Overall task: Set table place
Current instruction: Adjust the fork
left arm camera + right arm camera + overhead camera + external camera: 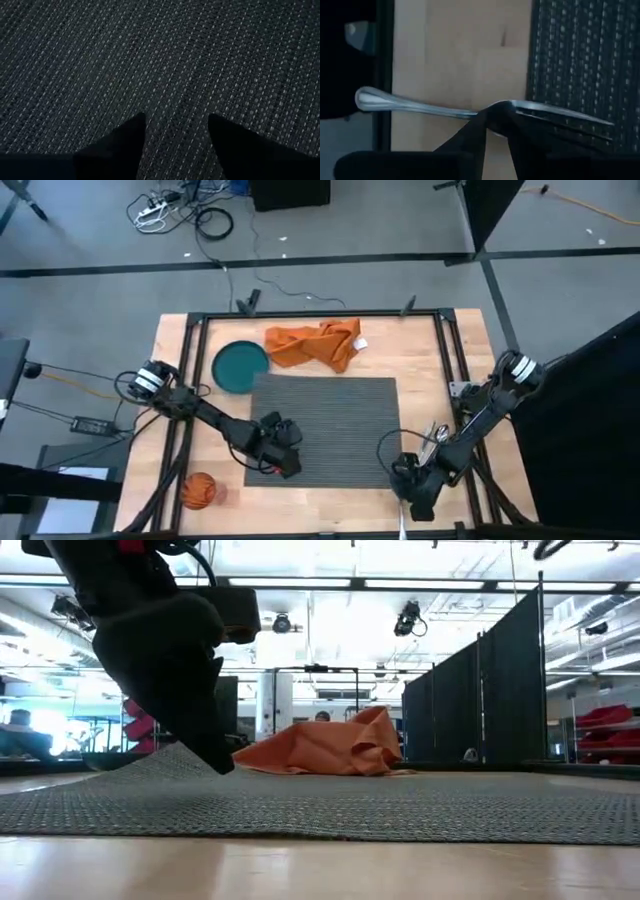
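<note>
a: where does it all sit?

b: in the high view the dark ribbed placemat (pixel 330 425) lies mid-frame on the desk (pixel 420 345). the round teal plate (pixel 240 367) touches its upper-left corner, the crumpled orange napkin (pixel 315 345) lies just above its top edge, and the orange basketball (pixel 198 491) sits at lower left, well apart from the mat.

a: and the tools?

b: the left tool (pixel 285 455) is down on the mat's lower-left part, fingers (pixel 125 145) spread with only weave between them, gripping nothing. in the low view the mat's edge there seems to rise a little. the right tool (pixel 497 122) sits at the mat's lower-right corner, closed on a piece of silver cutlery (pixel 410 105). i can't tell whether it's the fork, knife or spoon. more silverware (pixel 437 435) lies just right of the mat.

a: what might go wrong?

b: i'd judge that smooth, thin handle could pivot or slide in the pinch, since it's held near its middle. the coarse woven mat could snag the left fingertips and shift or buckle, nudging the plate. the limp, folded napkin will be awkward to grip cleanly.
</note>
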`<state>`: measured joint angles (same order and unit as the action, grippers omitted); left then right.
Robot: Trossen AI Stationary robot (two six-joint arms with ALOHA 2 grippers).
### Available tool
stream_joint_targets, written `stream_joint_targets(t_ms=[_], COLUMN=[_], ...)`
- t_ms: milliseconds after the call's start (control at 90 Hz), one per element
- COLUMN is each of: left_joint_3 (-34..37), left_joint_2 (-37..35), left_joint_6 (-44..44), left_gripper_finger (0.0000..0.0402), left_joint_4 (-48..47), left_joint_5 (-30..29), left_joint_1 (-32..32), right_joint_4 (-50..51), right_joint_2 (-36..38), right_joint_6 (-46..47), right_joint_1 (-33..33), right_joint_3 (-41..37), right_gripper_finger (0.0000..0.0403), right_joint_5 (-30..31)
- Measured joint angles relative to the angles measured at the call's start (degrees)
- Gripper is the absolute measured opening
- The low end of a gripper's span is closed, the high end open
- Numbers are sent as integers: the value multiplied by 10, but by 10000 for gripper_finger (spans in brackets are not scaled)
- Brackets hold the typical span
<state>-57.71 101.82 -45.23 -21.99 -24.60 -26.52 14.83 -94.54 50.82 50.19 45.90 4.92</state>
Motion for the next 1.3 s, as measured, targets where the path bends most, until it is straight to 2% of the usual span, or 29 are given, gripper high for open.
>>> stream_joint_targets(t_ms=[333,467,644,800,933,1167,1300], left_joint_3=[4,23,32,21,12,17,17], left_joint_2=[-1,-1,-1,-1,-1,-1,-1], left_joint_6=[0,-13,-17,-16,-8,13,14], left_gripper_finger=[202,202,202,202,202,202,202], left_joint_4=[-3,-1,7,16,28,53,56], left_joint_5=[0,15,20,23,24,24,24], left_joint_1=[-1,-2,-4,-6,-10,-21,-24], right_joint_4=[209,298,379,482,448,372,367], right_joint_2=[64,67,62,89,116,98,93], right_joint_6=[81,119,174,197,199,258,290], right_joint_1=[24,26,9,-8,-13,-13,-14], right_joint_3=[-3,-3,-2,47,60,-3,-28], right_gripper_finger=[40,41,39,39,36,22,21], right_joint_5=[-36,-26,28,30,45,30,31])
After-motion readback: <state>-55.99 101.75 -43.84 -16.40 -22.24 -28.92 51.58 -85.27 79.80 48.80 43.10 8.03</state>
